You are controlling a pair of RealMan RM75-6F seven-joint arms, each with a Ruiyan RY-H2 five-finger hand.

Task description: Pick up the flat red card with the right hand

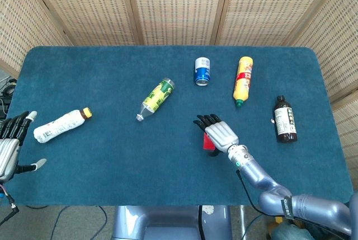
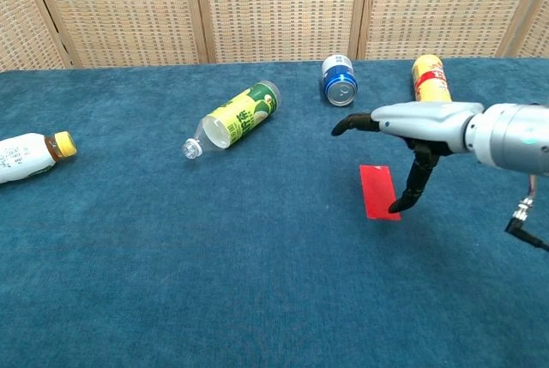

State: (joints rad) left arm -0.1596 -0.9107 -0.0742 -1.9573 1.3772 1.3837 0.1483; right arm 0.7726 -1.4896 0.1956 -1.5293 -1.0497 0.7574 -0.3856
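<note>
The flat red card [image 2: 376, 188] lies on the blue table [image 2: 257, 282], right of centre. My right hand [image 2: 415, 121] hovers over it, fingers stretched flat and apart, pointing to the far left. Its thumb hangs down, with the tip at the card's right edge near the front corner. From the head view the right hand [image 1: 219, 134] covers the far part of the card [image 1: 207, 144], leaving a large red patch showing. It holds nothing. At the table's left edge my left hand [image 1: 9, 146] is open, off the table.
A white bottle [image 1: 59, 125] lies at the left, a green-labelled clear bottle [image 1: 156, 98] near the middle. A blue can [image 1: 202, 71] and a yellow bottle [image 1: 243, 80] lie behind the card. A dark bottle [image 1: 285, 120] lies to its right.
</note>
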